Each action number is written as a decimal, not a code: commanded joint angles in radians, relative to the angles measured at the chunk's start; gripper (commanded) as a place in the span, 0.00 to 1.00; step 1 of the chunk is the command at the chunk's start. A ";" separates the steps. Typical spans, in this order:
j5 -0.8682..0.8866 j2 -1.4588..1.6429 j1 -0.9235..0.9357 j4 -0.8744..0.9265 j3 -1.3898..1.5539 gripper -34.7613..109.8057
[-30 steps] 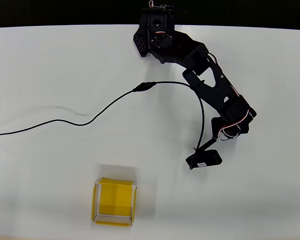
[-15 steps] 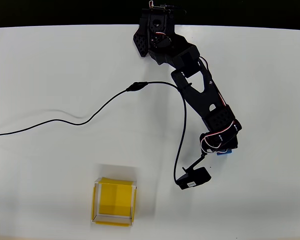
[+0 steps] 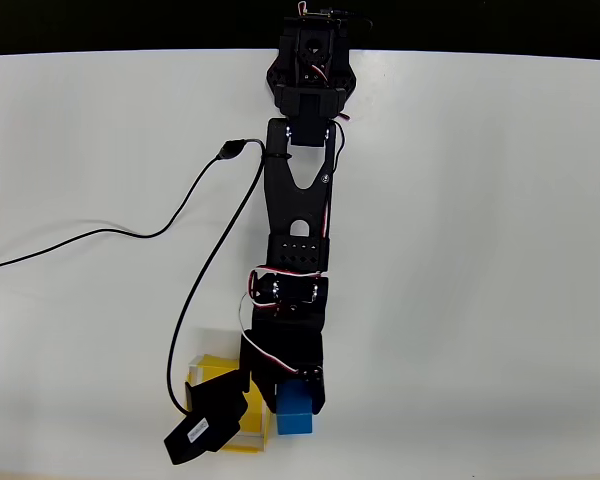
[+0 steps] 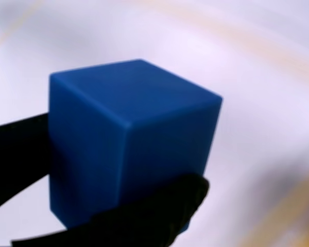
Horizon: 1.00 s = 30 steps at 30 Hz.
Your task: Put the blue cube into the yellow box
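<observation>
Gripper [image 3: 292, 400] clamped on the small matte bright-blue cube [image 3: 294, 411], which I see pinched between dark fingers [image 4: 144, 226] in the wrist view. Since half a second ago my arm has swung across; the open-topped yellow box [image 3: 212, 370] now sits just beside the gripper, at its left overhead.

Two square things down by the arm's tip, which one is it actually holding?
The blue cube: dark fingers press its sides in the wrist view. The yellow box lies on the table, partly under the arm, left of the cube in the overhead view.
</observation>
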 commanded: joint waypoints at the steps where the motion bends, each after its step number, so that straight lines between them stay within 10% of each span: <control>1: -0.049 0.061 0.087 -0.144 -0.071 0.33; 30: -0.041 -0.273 0.192 -0.410 -0.153 0.40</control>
